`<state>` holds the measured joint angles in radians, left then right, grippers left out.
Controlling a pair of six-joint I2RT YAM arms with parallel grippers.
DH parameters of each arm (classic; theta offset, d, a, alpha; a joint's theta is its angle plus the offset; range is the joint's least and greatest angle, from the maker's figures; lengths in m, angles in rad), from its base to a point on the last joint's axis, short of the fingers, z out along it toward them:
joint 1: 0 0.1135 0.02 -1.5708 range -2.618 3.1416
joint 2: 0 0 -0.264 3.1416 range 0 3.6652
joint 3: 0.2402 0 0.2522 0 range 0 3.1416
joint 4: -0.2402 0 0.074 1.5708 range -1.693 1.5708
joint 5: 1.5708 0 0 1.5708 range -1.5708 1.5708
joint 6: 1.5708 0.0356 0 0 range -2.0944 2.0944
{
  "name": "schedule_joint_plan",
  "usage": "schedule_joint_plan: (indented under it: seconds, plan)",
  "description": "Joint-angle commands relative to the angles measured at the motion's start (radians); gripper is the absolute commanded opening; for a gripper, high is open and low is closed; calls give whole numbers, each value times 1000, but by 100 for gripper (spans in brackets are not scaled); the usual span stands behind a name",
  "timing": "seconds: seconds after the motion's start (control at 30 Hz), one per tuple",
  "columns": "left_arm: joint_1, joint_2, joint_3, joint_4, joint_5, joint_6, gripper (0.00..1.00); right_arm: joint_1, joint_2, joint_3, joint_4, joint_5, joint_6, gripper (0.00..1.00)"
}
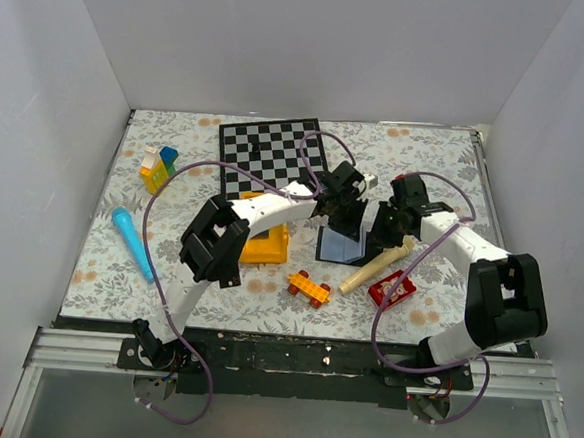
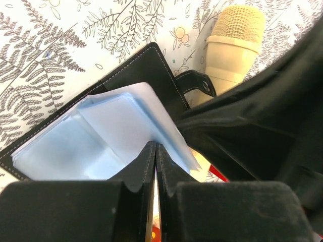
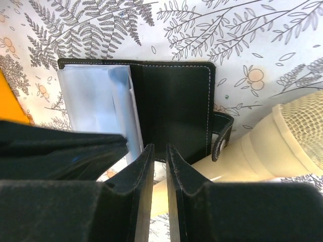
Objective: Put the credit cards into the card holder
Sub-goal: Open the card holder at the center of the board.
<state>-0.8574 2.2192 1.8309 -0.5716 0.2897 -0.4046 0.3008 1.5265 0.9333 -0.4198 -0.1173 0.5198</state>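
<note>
Pressing its two fingers flat together with nothing showing between them, the left hand [image 2: 155,147] hangs with its tips over the blue-grey pockets [image 2: 101,131] of the card holder [image 3: 174,101]. The holder lies unfolded a little right of the counter's [image 1: 427,158] middle, nearer the near edge than the far one. Opposite it, the right hand [image 3: 160,148] has its jaws a narrow, see-through slit apart, tips at one edge of the holder's black half; whether they touch the leather I cannot tell. Both hands crowd this one holder. Its snap tab [image 3: 222,133] points at a cream toy microphone [image 1: 377,267] lying just beside it, with one red piece [image 1: 392,288] beyond, toward the near edge. One small brick car [image 1: 308,287] sits near the near edge, and one orange block [image 1: 265,245] lies left of the holder under the left forearm. One chessboard [image 1: 272,156] lies against the far edge. One cluster of coloured blocks [image 1: 158,168] and a second microphone, blue [image 1: 132,240], keep to the left edge. White walls [image 1: 314,40] close three sides. Bare cloth shows at the far right corner and along the right edge.
</note>
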Motion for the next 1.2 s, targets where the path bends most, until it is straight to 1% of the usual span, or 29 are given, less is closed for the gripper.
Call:
schedule_joint_plan:
  seconds: [0.0, 0.23, 0.4, 0.5, 0.63, 0.93, 1.0, 1.17]
  plan:
    - [-12, 43, 41, -16, 29, 3, 0, -22, -81, -8, -30, 42, -12, 23]
    - [-19, 77, 61, -13, 40, -5, 0, -54, -189, -22, -45, 67, -12, 24]
    - [-20, 66, 57, -13, 40, -7, 0, -61, -233, -42, -2, -20, -17, 25]
    - [-20, 36, 33, -4, 22, -7, 0, -61, -207, -45, 26, -88, -24, 25]
    - [-19, -38, -11, 30, -10, -3, 0, -61, -167, -57, 59, -140, -20, 25]
    - [7, -202, -139, 127, -30, -17, 0, -61, -86, -51, 102, -166, -17, 24]
    - [15, -217, -166, 137, -30, -20, 0, -61, -71, -50, 111, -185, -14, 25]
    - [21, -194, -229, 145, -34, -22, 0, -61, 6, -31, 128, -234, -9, 25]
